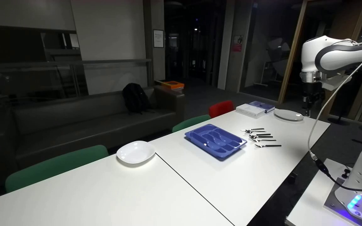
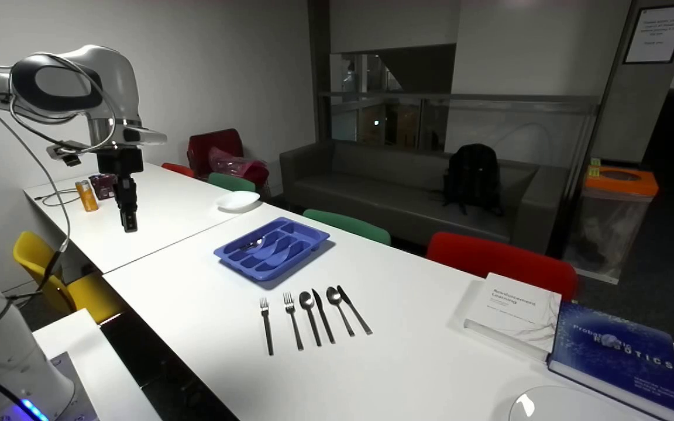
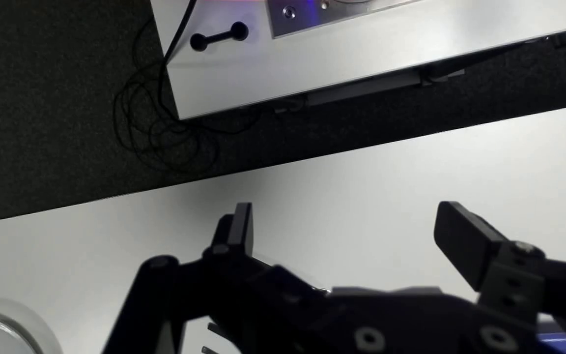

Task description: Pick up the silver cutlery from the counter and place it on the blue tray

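Several pieces of silver cutlery lie side by side on the white counter [image 2: 419, 362]; in an exterior view I make out two forks, a near fork [image 2: 267, 330] among them, two spoons, a spoon [image 2: 306, 301] among them, and two knives. Beside them sits the blue tray [image 1: 200, 147], divided into compartments; something small and shiny lies inside, too small to name. My gripper [image 2: 129, 225] hangs above the counter edge, apart from cutlery and tray. Its jaws stand wide in the wrist view, with nothing between the fingers [image 3: 462, 241]. There, two cutlery handles [image 3: 218, 329] show, the rest hidden by the gripper.
A white dish [image 1: 136, 153] stands beyond the tray, and a white plate [image 1: 288, 115] lies at the opposite end near two books [image 2: 512, 310]. Farther along is an orange can [image 2: 86, 196]. A loose cable [image 1: 311, 135] hangs from the arm. Chairs line the counter.
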Tool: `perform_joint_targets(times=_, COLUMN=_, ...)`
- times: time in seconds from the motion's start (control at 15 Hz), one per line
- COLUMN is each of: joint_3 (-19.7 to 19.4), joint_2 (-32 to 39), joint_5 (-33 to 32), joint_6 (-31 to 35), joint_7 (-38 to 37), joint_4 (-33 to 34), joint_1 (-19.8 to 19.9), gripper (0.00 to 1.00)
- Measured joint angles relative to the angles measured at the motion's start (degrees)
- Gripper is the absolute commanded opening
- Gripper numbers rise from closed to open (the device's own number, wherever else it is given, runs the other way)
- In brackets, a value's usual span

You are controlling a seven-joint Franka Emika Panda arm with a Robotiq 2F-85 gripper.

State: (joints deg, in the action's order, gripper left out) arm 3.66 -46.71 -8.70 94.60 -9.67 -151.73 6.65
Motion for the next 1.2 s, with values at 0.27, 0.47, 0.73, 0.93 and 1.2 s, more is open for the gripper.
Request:
perform_joint_targets(times=0.27, joint_3=-0.2, joint_2=-0.06, joint_5=0.0, joint_6=0.3, joint_7=0.0, joint_4=-0.24, joint_1=-0.03, gripper=1.0)
perform_joint_targets(times=0.47, joint_3=-1.35, joint_2=-0.74, joint_5=-0.02, joint_6=3.95, joint_7=1.29, joint_4=-2.62, joint_1=-0.24, gripper=1.0)
perform_joint_targets(times=0.73, joint_3=-3.36, joint_2=-2.51, joint_5=-1.41, joint_6=10.5, joint_7=8.17, joint_4=-8.07, joint_1=-1.64, gripper=1.0)
perform_joint_targets(times=0.93, joint_3=-4.86, joint_2=-2.53, joint_5=-2.58, joint_6=13.05, joint_7=14.94, joint_4=-8.2, joint_1=-2.94, gripper=1.0)
perform_joint_targets(times=1.2, joint_3=-9.52, joint_2=-1.86, joint_5=-2.62, joint_6=15.71, joint_7=25.94, joint_4=-8.18, joint_1=-4.62, gripper=1.0)
